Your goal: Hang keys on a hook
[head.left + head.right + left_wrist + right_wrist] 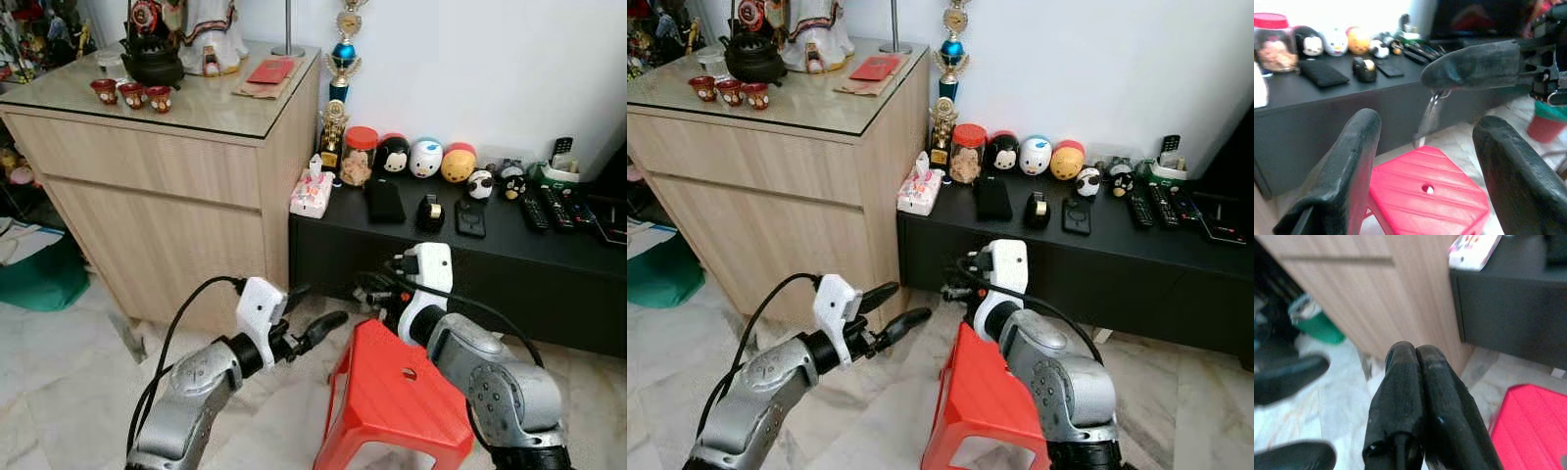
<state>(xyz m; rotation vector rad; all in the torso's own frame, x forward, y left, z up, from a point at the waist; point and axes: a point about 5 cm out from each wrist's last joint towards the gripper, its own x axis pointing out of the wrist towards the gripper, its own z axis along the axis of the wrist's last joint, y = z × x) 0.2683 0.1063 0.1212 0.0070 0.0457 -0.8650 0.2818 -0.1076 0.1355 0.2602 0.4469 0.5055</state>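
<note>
The right hand (1449, 73) pinches the keys (1430, 110), which dangle above the red stool (397, 397). The left hand (309, 328) waits wide beside it. No hook is visible yet; I'd keep the pinch firm and find the hook first.

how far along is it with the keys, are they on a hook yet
Not yet. Done: the keys are picked up; in the left wrist view they dangle from the closed right hand above the red stool. In hand: the left hand is open and held out beside it, gripping nothing. Left: finding a hook and hanging them; no hook can be made out near the wooden cabinet or black console.
</note>
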